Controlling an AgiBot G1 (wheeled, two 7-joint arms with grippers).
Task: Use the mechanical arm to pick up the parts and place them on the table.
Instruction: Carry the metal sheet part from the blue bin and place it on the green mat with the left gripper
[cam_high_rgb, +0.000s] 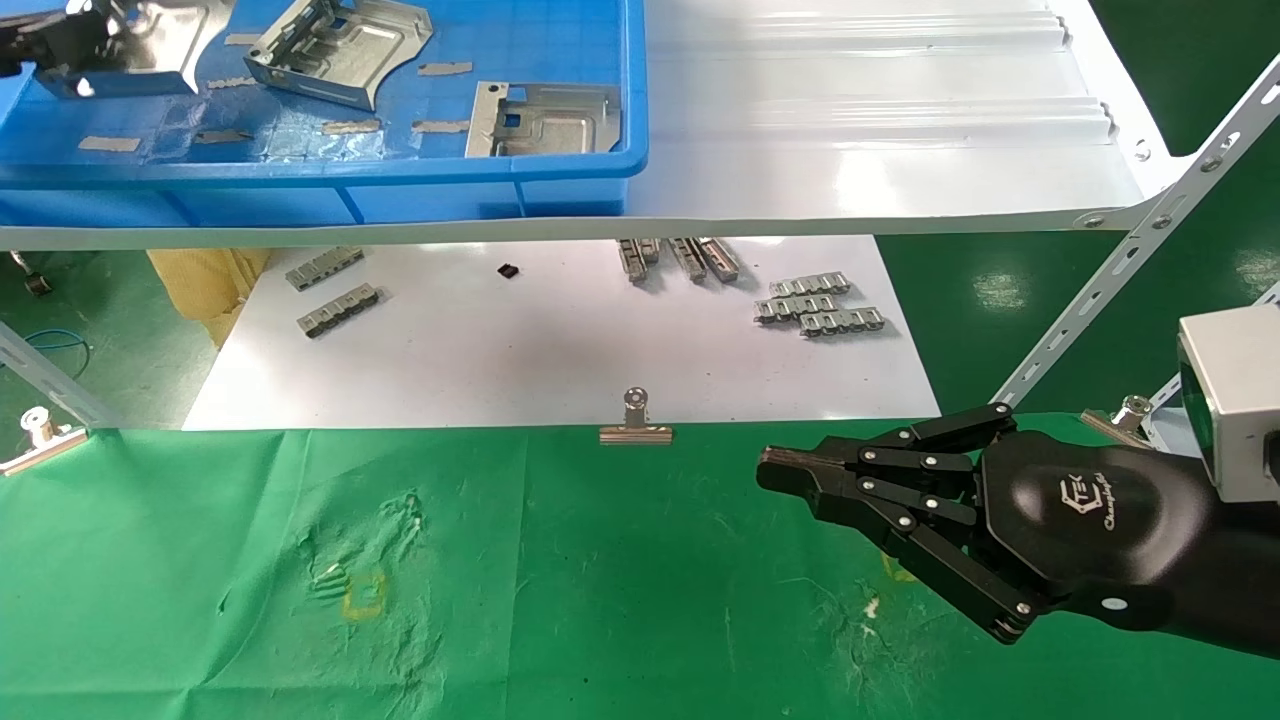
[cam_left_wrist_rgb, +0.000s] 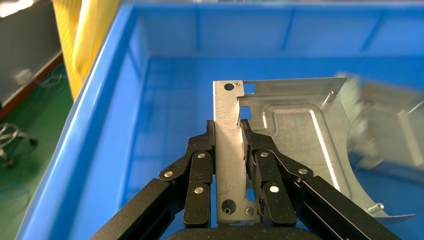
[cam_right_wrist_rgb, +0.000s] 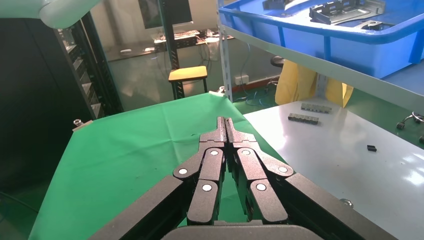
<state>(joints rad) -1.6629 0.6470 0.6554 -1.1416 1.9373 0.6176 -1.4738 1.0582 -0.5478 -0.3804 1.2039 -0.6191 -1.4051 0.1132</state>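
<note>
My left gripper (cam_left_wrist_rgb: 228, 142) is inside the blue bin (cam_left_wrist_rgb: 100, 125) and is shut on the flat slotted flange of a silvery bracket (cam_left_wrist_rgb: 300, 135), which lies flat in the bin. In the head view this gripper (cam_high_rgb: 40, 45) is a dark shape at the far left of the bin with the held bracket (cam_high_rgb: 140, 45) beside it. Two more brackets lie in the bin, one (cam_high_rgb: 340, 45) in the middle and one (cam_high_rgb: 545, 120) at the right. My right gripper (cam_high_rgb: 790, 470) is shut and empty above the green table (cam_high_rgb: 600, 600); it also shows in the right wrist view (cam_right_wrist_rgb: 225, 122).
The bin (cam_high_rgb: 330, 175) stands on a glossy white ribbed shelf (cam_high_rgb: 880, 120) with slotted angle posts (cam_high_rgb: 1130, 250). Below lies a white sheet (cam_high_rgb: 560, 350) with several small grey strips (cam_high_rgb: 820, 305) and a binder clip (cam_high_rgb: 636, 420) at its front edge.
</note>
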